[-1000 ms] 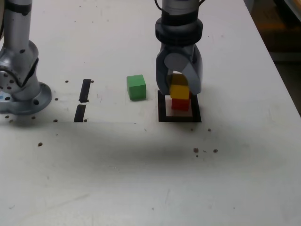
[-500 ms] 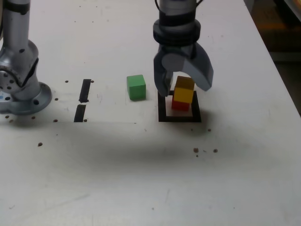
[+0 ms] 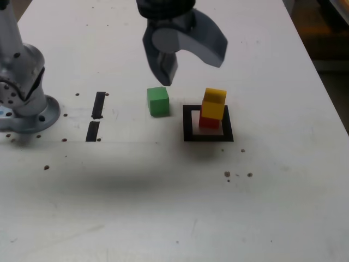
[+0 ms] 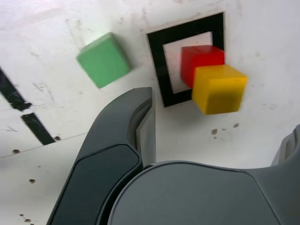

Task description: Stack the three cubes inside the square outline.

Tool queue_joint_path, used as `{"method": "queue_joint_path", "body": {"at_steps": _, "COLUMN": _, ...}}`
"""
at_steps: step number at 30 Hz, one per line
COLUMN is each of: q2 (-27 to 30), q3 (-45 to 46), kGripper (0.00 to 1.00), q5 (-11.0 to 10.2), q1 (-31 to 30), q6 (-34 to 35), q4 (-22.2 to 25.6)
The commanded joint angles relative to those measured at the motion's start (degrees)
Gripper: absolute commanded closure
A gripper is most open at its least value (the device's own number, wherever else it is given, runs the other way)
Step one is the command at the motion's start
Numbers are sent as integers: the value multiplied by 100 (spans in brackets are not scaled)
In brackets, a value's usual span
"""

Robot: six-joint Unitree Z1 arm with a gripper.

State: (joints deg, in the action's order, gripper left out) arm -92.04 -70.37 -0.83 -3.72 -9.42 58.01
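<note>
Yellow cube sits on red cube inside the square outline.
Gripper hangs released, empty, at the exterior view's top; wrist view shows the yellow cube's overhang.

probably a lab, marked white table; bolted arm base

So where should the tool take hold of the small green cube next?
From straight above, closing on two opposite side faces of the small green cube. It sits flat on the white table, clear of the black tape square outline, so the sides are free.
</note>
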Motion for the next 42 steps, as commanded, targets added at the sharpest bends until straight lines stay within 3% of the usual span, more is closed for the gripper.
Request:
{"method": "queue_joint_path", "body": {"at_steps": 1, "q2": 179, "q3": 162, "kGripper": 0, "q5": -57, "q1": 9, "q6": 29, "q4": 18}}
{"method": "queue_joint_path", "body": {"at_steps": 10, "q2": 390, "q3": 912, "kGripper": 1, "q5": -53, "q1": 412, "q6": 51, "q4": -3}}
{"method": "queue_joint_path", "body": {"at_steps": 16, "q2": 295, "q3": 1339, "kGripper": 1, "q5": 72, "q1": 763, "q6": 22, "q4": -369}}
{"method": "queue_joint_path", "body": {"at_steps": 22, "q2": -8, "q3": 1459, "kGripper": 1, "q5": 232, "q1": 987, "q6": -76, "q4": -647}}
{"method": "queue_joint_path", "body": {"at_steps": 42, "q2": -1010, "q3": 1434, "kGripper": 10, "q5": 193, "q1": 1210, "q6": -189, "q4": -990}}
